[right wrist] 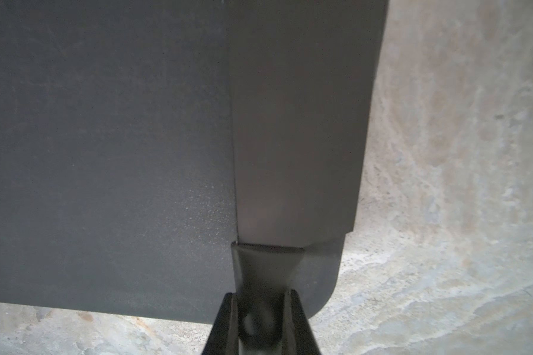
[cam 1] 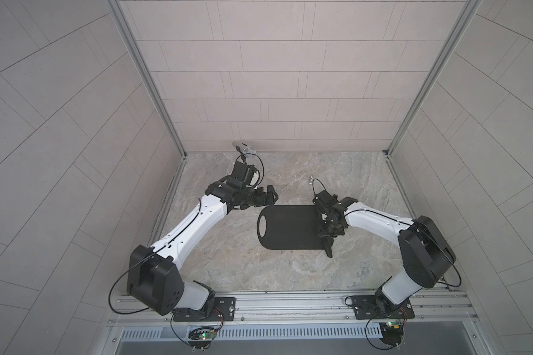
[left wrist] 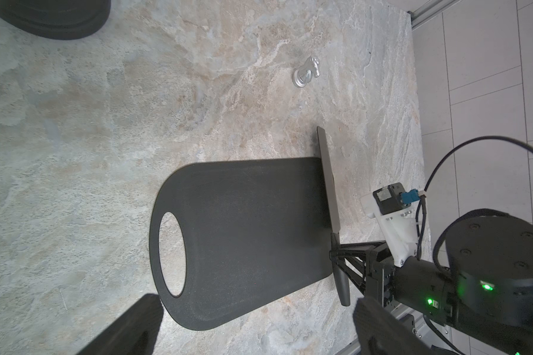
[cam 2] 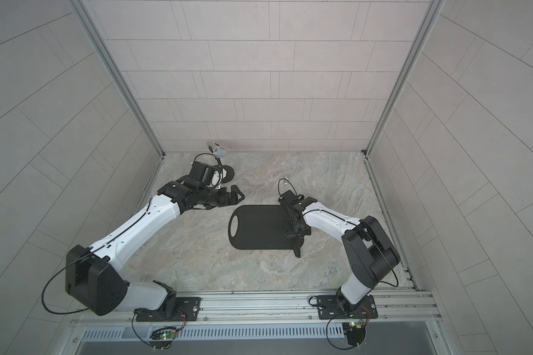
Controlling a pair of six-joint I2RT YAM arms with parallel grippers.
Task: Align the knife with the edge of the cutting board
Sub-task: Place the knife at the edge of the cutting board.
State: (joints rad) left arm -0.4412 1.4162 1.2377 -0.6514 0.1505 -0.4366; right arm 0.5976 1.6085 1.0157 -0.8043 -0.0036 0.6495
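The right gripper is clamped on the handle of the knife, whose wide blade lies over the strip of the cutting board along its short edge. In a top view, taking the cutting board as the dial, that edge is at 3 o'clock, the oval hole at 9 o'clock, and the knife handle sticks out past the corner toward 5 o'clock. The blade's outer side looks nearly parallel to the edge; whether it already rests on the board I cannot tell. The step in hand seems to be the final set-down, and doing it well probably means lowering the blade flat, trimming any small twist at the wrist, then letting go without dragging the handle sideways. The left gripper hovers at 11 o'clock with its fingers spread and holding nothing, apart from the board. The table is a smooth, marbled stone-look surface, so the board may slide if nudged. A microphone stands farther out at 11 o'clock, a small shiny object at 1 o'clock, and pale tiled walls enclose three sides
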